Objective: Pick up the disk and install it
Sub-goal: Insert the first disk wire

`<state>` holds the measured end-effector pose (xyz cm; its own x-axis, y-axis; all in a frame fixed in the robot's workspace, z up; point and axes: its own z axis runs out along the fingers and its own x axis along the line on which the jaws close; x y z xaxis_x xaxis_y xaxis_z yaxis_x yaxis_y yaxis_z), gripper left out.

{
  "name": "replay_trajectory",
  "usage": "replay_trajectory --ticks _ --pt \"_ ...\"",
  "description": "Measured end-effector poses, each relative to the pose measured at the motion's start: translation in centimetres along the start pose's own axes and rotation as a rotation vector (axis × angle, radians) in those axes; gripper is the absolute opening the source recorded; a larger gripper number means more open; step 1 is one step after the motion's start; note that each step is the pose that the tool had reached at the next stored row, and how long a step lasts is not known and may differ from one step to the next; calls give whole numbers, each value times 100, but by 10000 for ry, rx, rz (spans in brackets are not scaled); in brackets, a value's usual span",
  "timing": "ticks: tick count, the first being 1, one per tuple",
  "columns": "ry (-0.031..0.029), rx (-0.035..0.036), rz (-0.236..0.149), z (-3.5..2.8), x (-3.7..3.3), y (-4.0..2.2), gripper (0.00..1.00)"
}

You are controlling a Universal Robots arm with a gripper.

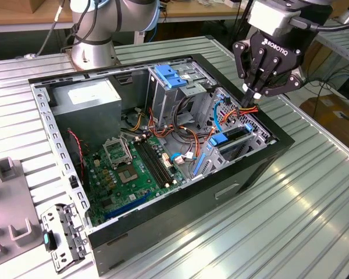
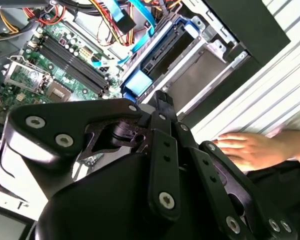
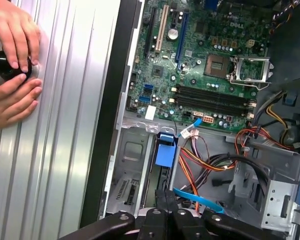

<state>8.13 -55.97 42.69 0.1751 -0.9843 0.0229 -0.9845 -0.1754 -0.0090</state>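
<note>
Disk (image 1: 232, 135): dark body, bright blue rails

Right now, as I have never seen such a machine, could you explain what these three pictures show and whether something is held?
It is one robot arm with a black gripper. The exterior view looks from off the arm; both wrist views ride on the arm, behind the gripper. On the ribbed metal table lies an open computer case, its green motherboard showing. The disk, dark with blue rails, sits in the bay at the case's corner, close below the gripper. The gripper is shut and holds nothing. In the first wrist view, a person's hands rest on the table around a black knob.
</note>
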Motion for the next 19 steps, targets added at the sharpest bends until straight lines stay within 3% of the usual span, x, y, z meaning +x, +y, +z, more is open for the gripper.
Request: replay_trajectory --ticks 5,8,10,16,18,19 --pt "-2 6 -254 3 4 -135 11" --pt "-3 12 -555 -11 2 -153 11" --pt "0 12 -565 -81 -5 -156 11" --pt "13 14 -804 -80 -15 -233 11" --pt "34 13 -946 -52 -5 -332 11" --pt "74 5 -1004 -24 -5 -382 11"
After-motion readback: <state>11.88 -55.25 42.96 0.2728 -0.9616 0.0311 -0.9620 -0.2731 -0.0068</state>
